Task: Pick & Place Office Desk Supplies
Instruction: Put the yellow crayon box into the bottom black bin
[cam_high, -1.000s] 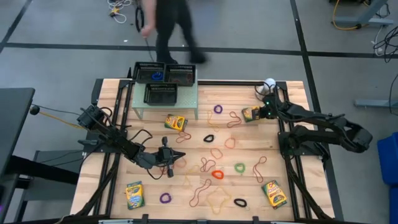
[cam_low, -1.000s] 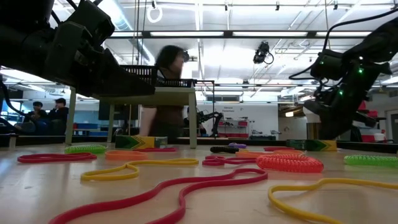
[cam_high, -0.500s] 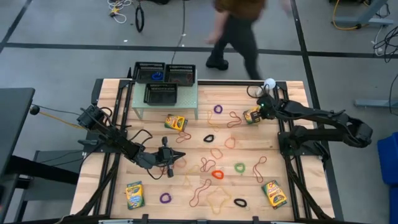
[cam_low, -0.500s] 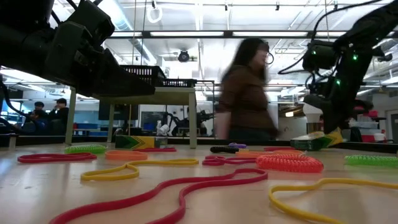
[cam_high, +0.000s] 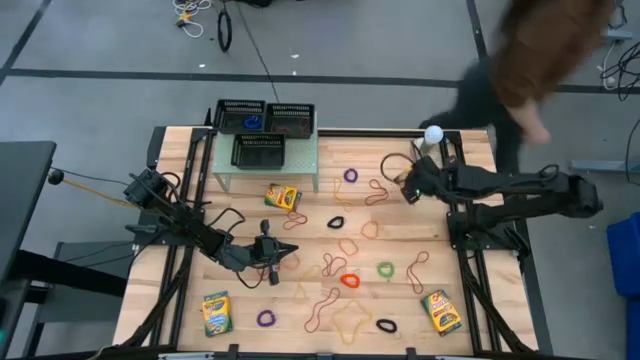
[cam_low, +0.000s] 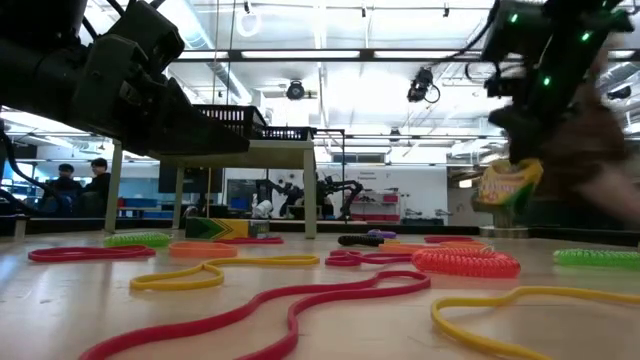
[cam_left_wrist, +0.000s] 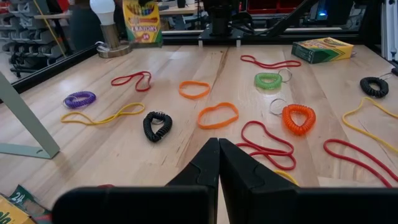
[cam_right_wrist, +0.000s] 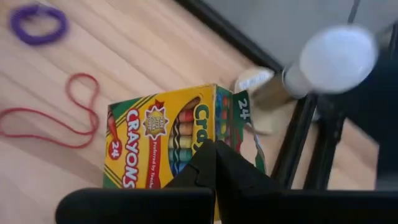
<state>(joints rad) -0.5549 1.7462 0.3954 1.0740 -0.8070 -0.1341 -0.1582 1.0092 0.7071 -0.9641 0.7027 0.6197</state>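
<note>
While a person (cam_high: 535, 60) passes beyond the band-strewn wooden table (cam_high: 470, 240), right pincer (cam_low: 512, 178) clamped on a crayon box (cam_low: 508, 183).

Pale planked wood table (cam_high: 470, 300) (matt), glossy printed card crayon box (cam_right_wrist: 168, 140), black mesh trays (cam_high: 262, 150)

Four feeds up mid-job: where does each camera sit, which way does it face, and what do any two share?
High: overhead, straight down on the table, both arms visible.
Low: tabletop level, looking across bands into the room; right gripper holds up a crayon box.
Left wrist: past the shut left gripper, over bands.
Right wrist: past its own fingers, down on that box.
Shared: low and right wrist both show the box.
</note>
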